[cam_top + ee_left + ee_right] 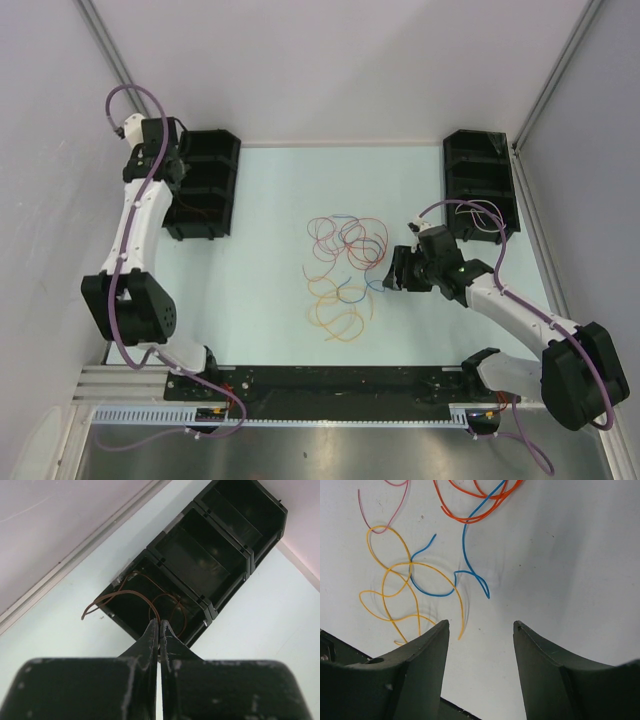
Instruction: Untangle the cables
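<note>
The cables (345, 272) lie in a loose tangle of orange, red, blue and yellow loops mid-table. My right gripper (393, 272) hovers open at the tangle's right edge. In the right wrist view the right gripper (481, 625) has bare table between its jaws. A yellow cable (395, 587) ends beside the left finger (427, 650), with a blue cable (465, 555) and an orange one (470, 516) beyond. My left gripper (160, 622) is shut above the left bin (125, 607). A brown cable (122, 594) loops in that compartment and runs up into its fingertips.
The black three-compartment bin (205, 185) stands at the back left with my left gripper (176, 163) over it. A matching bin (480, 180) stands at the back right. A bend of the brown cable hangs out past the bin wall in the air.
</note>
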You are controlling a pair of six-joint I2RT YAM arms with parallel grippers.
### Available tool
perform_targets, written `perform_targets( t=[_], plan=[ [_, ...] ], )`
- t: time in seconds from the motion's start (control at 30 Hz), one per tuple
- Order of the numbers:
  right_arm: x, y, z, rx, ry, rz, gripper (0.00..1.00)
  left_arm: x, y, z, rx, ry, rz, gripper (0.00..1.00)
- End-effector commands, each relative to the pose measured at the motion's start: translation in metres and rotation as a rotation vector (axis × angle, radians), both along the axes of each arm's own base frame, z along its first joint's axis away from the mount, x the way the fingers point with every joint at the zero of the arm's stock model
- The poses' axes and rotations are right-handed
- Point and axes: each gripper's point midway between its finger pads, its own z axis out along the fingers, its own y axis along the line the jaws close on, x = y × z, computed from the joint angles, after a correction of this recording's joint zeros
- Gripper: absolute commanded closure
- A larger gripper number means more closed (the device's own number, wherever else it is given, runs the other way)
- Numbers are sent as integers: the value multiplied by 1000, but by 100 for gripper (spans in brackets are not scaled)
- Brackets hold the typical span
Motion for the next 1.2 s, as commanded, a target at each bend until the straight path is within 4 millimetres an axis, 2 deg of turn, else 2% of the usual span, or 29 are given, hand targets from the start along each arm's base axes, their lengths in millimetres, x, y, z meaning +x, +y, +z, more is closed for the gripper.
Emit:
perform_targets(
  t=[0.0,0.07,0.17,0.37,0.47,0.57,0.67,0.8,0.93,1.0,1.07,1.17],
  plan=[
    [4,1,7,19,-38,11,41,29,0,15,-29,-83,0,100],
    [5,1,7,19,-38,10,41,37,-1,15,-35,-90,-7,100],
    [5,-1,6,19,-38,4,42,46,1,-2,-43,-63,2,100],
    [5,-2,3,21,-32,2,41,58,-4,-54,-157,-49,-16,100],
    [5,-2,3,20,-29,2,42,58,4,-82,-204,-18,2,100],
    [5,-2,2,21,-29,3,41,61,7,-100,-227,3,5,100],
    [5,-2,0,20,-26,2,41,66,8,-114,-252,16,-6,100],
    [5,-2,0,24,-24,3,41,82,8,-124,-286,-1,-49,100],
    [6,-2,-1,22,-22,1,41,94,-1,-140,-327,12,-101,100],
    [6,-2,0,24,-22,1,42,105,-16,-143,-364,-8,-196,100],
    [6,-2,0,25,-22,2,42,107,-26,-155,-405,10,-237,100],
    [7,-2,-1,25,-20,0,42,103,-30,-171,-429,50,-244,100]
  ],
)
